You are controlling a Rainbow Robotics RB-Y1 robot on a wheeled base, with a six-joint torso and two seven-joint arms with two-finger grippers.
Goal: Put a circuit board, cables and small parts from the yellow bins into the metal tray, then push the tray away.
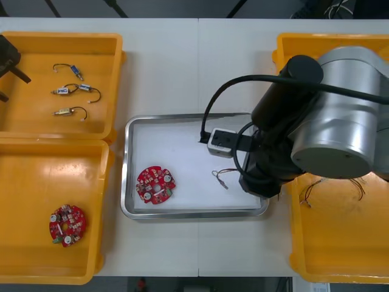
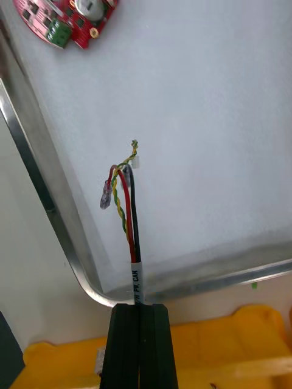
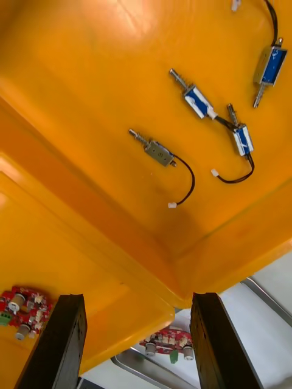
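Over the metal tray (image 1: 194,213), right-hand end: right gripper (image 2: 139,309) has its fingers pinched tight on the red and yellow cable (image 2: 125,209) at the labelled sleeve. The loose end points down at the white floor, which looks like a drop lined up clear of the circuit board (image 1: 155,184) at the tray's left end. Left of the tray, left gripper (image 3: 137,301) hangs over small metal parts (image 3: 159,152) in a yellow bin (image 3: 73,91), fingers wide apart, holding nothing.

"CAN" (partly legible) on cable (image 2: 134,275)
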